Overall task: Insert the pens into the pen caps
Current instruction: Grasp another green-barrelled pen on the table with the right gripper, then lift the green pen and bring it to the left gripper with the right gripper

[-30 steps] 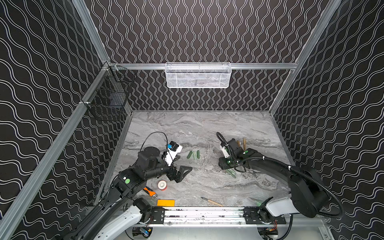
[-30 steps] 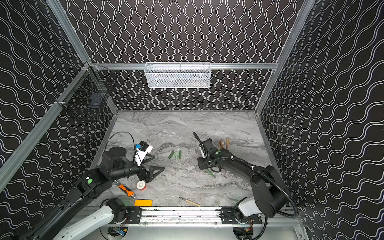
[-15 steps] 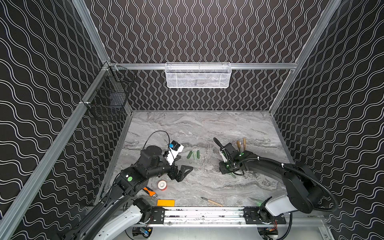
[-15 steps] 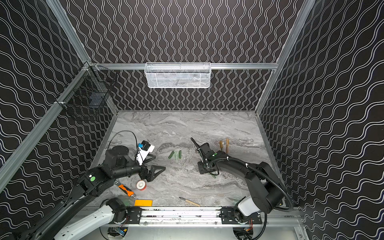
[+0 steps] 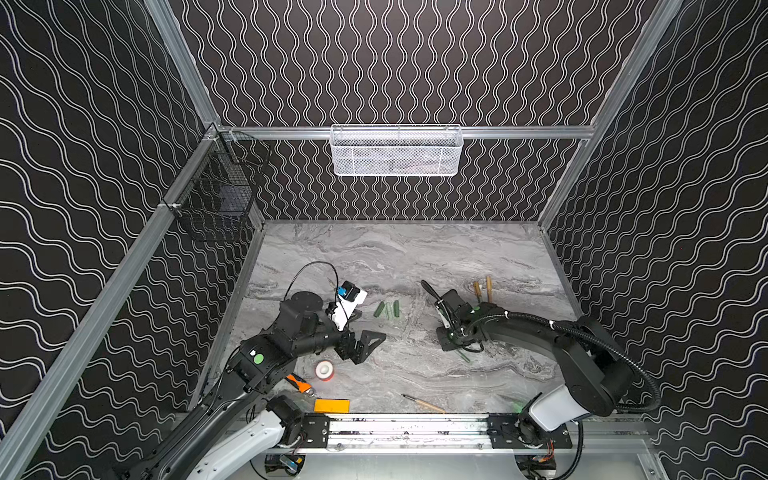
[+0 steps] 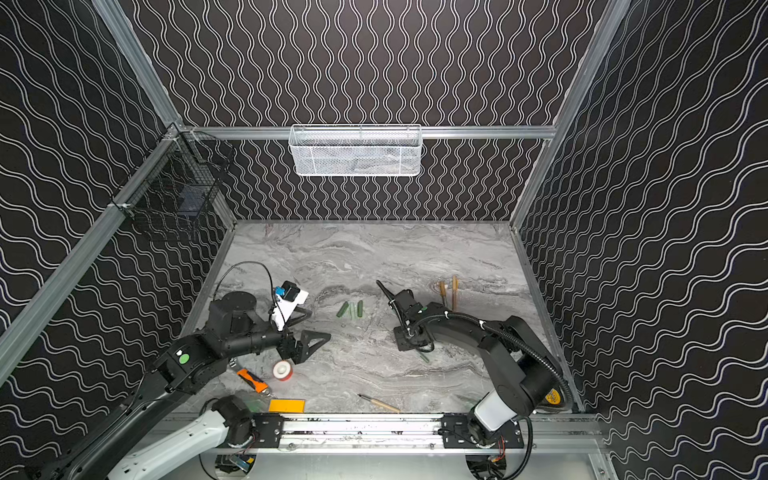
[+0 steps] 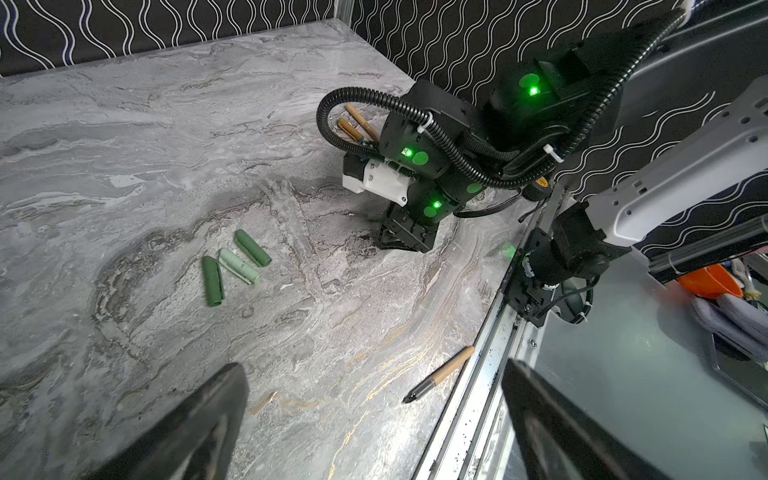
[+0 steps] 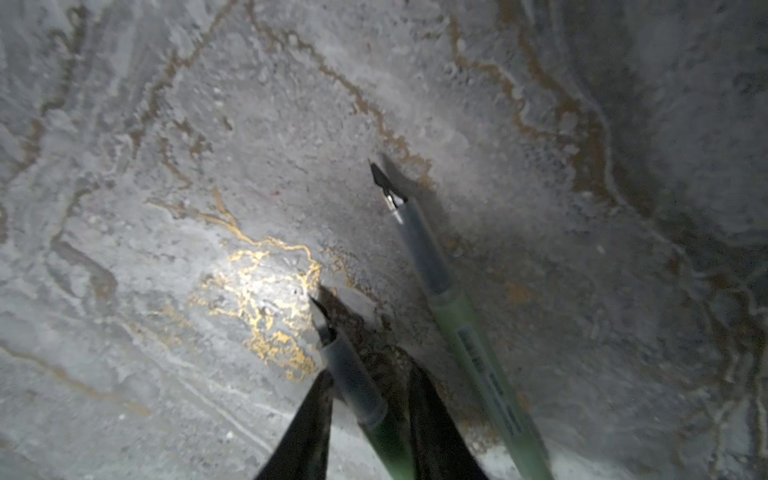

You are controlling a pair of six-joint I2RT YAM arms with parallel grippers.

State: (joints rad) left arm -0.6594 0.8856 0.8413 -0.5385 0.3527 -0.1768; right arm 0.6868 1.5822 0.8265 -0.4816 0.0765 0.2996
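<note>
Left gripper (image 5: pixel 367 347) gapes wide above open counter (image 5: pixel 415 257). Right gripper (image 8: pixel 370 372) straddles a green pen (image 8: pixel 354 382) lying mid-counter; a firm pinch cannot be told. Pen caps (image 5: pixel 387 309) lie between the arms, a tan pen (image 5: pixel 424 404) near the front edge.

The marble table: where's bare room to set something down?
The back strip of the table, between the back wall and the green caps. Also mid-front, between tape roll and tan pen. Crowded: front-left corner by the left gripper, and around the right gripper.
</note>
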